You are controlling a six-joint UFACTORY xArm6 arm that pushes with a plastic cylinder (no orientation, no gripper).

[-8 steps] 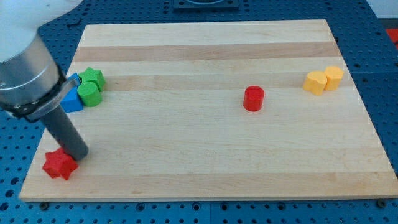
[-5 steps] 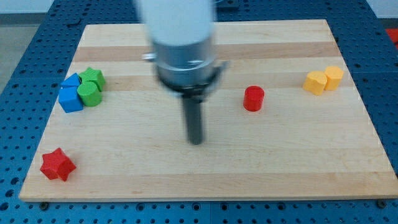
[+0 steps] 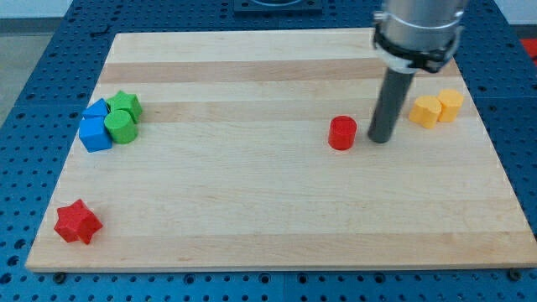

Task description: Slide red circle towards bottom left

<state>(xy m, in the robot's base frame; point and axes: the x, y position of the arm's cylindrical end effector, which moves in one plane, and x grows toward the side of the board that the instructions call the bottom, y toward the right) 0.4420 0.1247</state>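
On the table [image 3: 252, 218], right of centre, red circle [image 3: 341, 132] sits just left of my tip [image 3: 379, 139] — no fingers, nothing held. Off-centre push could spin it away.

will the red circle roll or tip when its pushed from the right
Probably neither: the red circle stands on its flat end, squat, so it should slide. My tip sits just to the view's right of it, slightly apart; an off-centre push may make it veer on the smooth board.
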